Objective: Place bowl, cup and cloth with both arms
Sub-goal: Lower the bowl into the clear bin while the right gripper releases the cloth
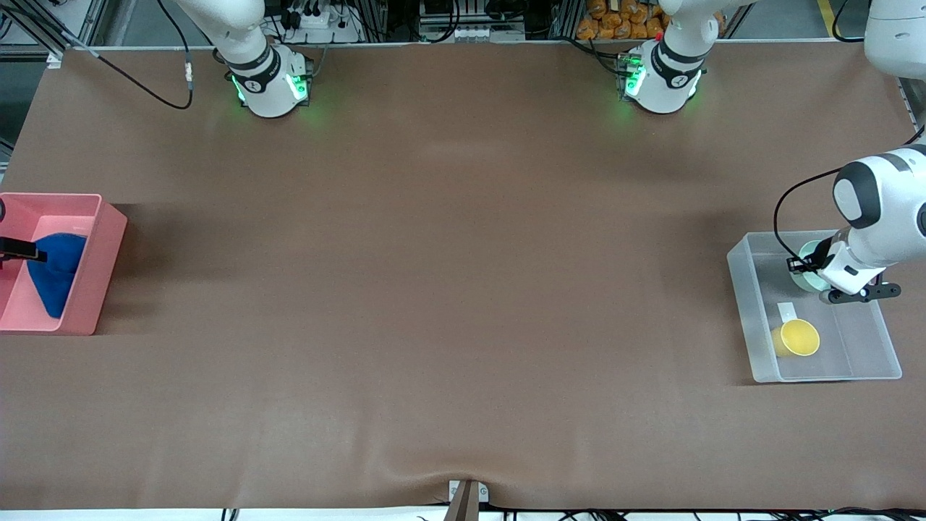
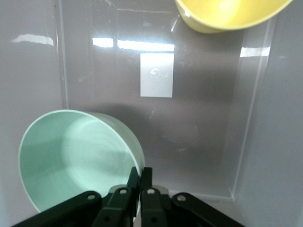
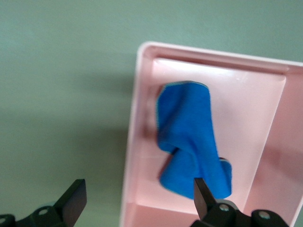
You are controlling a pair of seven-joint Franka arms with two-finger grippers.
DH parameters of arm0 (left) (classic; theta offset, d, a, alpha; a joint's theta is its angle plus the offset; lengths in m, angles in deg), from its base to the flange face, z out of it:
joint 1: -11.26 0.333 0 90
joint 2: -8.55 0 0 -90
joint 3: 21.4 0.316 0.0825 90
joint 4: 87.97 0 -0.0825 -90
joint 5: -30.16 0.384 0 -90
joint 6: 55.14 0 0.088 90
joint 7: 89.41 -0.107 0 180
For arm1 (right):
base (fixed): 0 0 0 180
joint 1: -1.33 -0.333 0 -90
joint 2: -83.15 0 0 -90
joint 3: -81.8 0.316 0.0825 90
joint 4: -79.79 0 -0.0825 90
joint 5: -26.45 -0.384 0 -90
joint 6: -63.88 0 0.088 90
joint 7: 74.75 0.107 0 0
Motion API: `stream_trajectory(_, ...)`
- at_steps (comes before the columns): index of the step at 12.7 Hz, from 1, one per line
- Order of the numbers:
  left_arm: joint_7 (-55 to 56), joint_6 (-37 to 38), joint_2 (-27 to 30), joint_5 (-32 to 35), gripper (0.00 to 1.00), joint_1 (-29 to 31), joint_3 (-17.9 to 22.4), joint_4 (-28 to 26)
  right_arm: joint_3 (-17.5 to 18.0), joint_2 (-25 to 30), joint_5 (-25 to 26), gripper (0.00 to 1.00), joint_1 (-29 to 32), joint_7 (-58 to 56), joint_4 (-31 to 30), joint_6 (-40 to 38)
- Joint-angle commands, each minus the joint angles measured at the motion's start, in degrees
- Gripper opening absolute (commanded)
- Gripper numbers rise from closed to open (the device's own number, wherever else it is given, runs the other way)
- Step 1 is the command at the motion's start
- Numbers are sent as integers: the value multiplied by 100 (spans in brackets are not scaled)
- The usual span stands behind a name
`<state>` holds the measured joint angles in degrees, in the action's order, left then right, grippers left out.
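Note:
The mint-green bowl (image 1: 809, 283) is inside a clear plastic bin (image 1: 745, 304) at the left arm's end of the table. My left gripper (image 1: 799, 265) is shut on the bowl's rim; in the left wrist view the fingers (image 2: 140, 178) pinch the wall of the bowl (image 2: 75, 156). The yellow cup (image 1: 799, 338) lies in the same bin, nearer the front camera, and shows in the left wrist view (image 2: 227, 12). The blue cloth (image 1: 54, 273) lies crumpled in a pink bin (image 1: 101, 253). My right gripper (image 3: 139, 196) is open and empty over that bin's edge, above the cloth (image 3: 189, 137).
A white label (image 2: 157, 74) lies on the clear bin's floor between bowl and cup. The pink bin (image 3: 135, 118) stands at the right arm's end of the table. The brown table cover is bare between the two bins.

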<state>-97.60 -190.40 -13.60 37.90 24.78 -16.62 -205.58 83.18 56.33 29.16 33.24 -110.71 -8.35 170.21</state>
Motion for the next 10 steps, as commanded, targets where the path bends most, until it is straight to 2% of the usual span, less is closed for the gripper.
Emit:
stream_trajectory(1,-332,-79,211,140,100,54,-30,-106,-33,423,-33,100,-448,710,-142,-356)
stream_trajectory(4,-298,60,255,140,100,-8,-56,149,-33,669,-33,100,-949,1405,-142,-726)
stream_trajectory(9,-262,1377,308,-79,100,-411,-109,1307,-16,1336,-112,100,-1758,2740,-159,-1341)
stream_trajectory(10,-254,1615,308,-271,100,-569,-100,1545,37,1468,-321,100,-1811,2865,-159,-1481)
